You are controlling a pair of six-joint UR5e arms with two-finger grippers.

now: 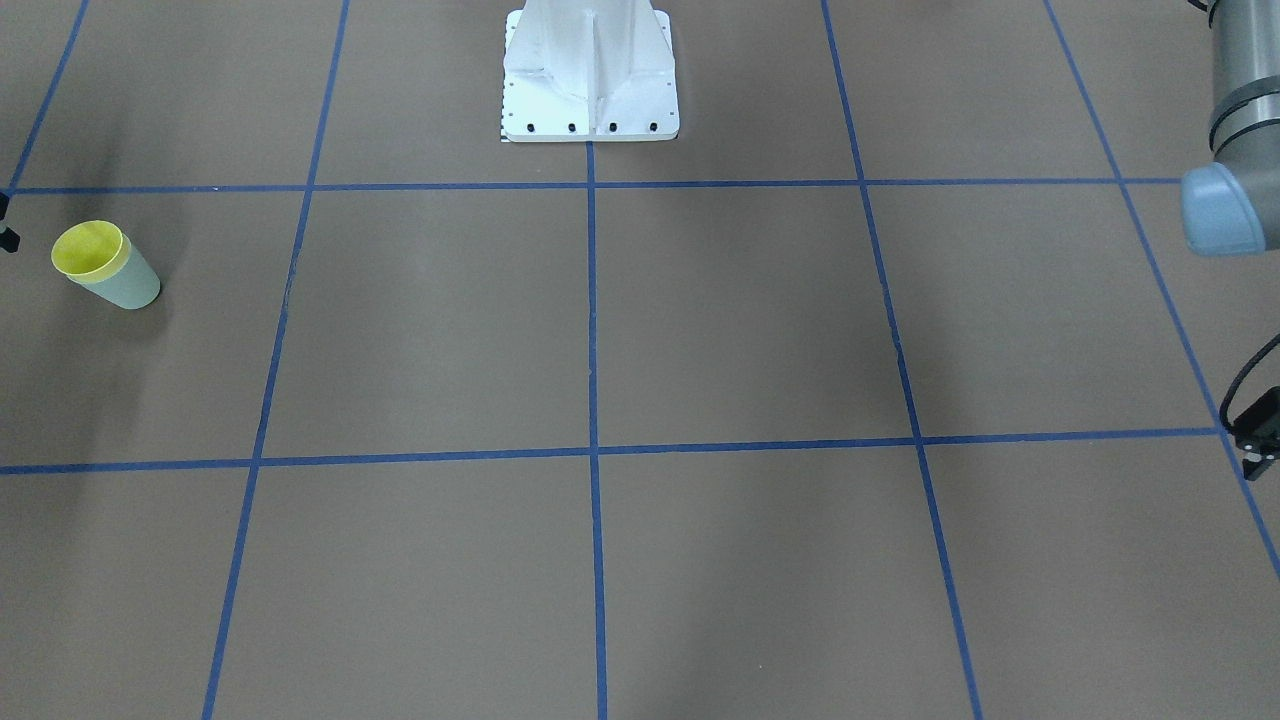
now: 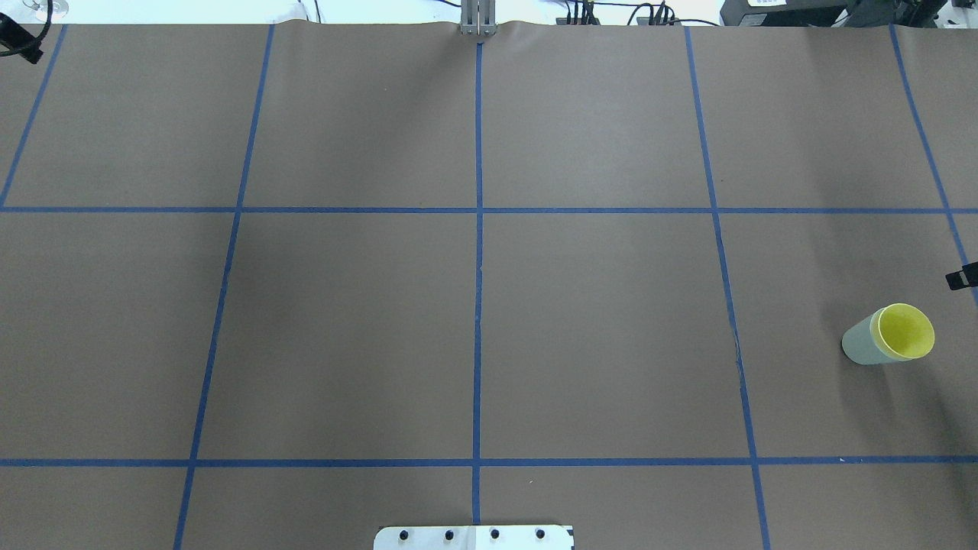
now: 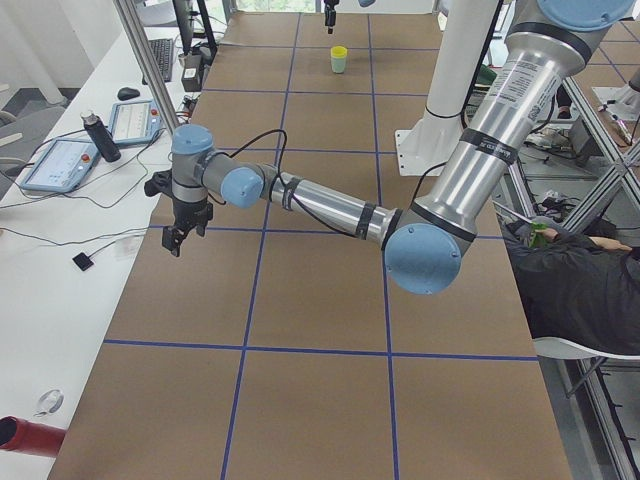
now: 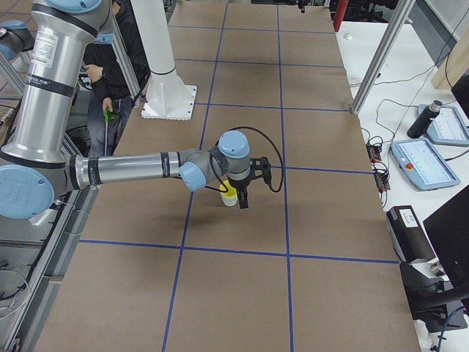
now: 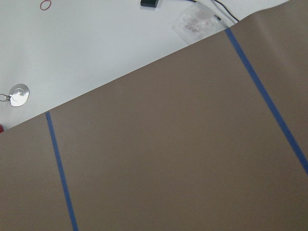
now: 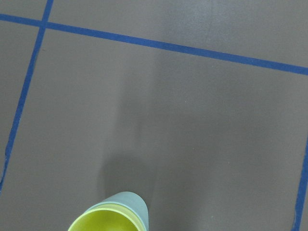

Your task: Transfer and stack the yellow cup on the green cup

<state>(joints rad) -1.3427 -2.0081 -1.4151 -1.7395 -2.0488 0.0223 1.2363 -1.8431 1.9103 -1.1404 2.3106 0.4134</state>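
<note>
The yellow cup [image 1: 88,250] sits nested inside the green cup [image 1: 125,285], and the pair stands upright on the brown table. The stack also shows in the overhead view [image 2: 905,332] at the far right and at the bottom edge of the right wrist view [image 6: 103,222]. My right gripper [image 4: 244,202] hangs just beside the stack, apart from it. Only a black sliver of it shows at the overhead view's right edge, but it is open. My left gripper [image 3: 173,243] hangs over the table's opposite end, holding nothing I can see; it is open.
The white robot base plate [image 1: 590,100] stands at the table's middle back. A white side bench with tablets and a bottle [image 3: 100,135] runs along the far side. Aluminium frame posts [image 4: 381,51] stand at the table's corners. A person [image 3: 580,290] sits behind the robot.
</note>
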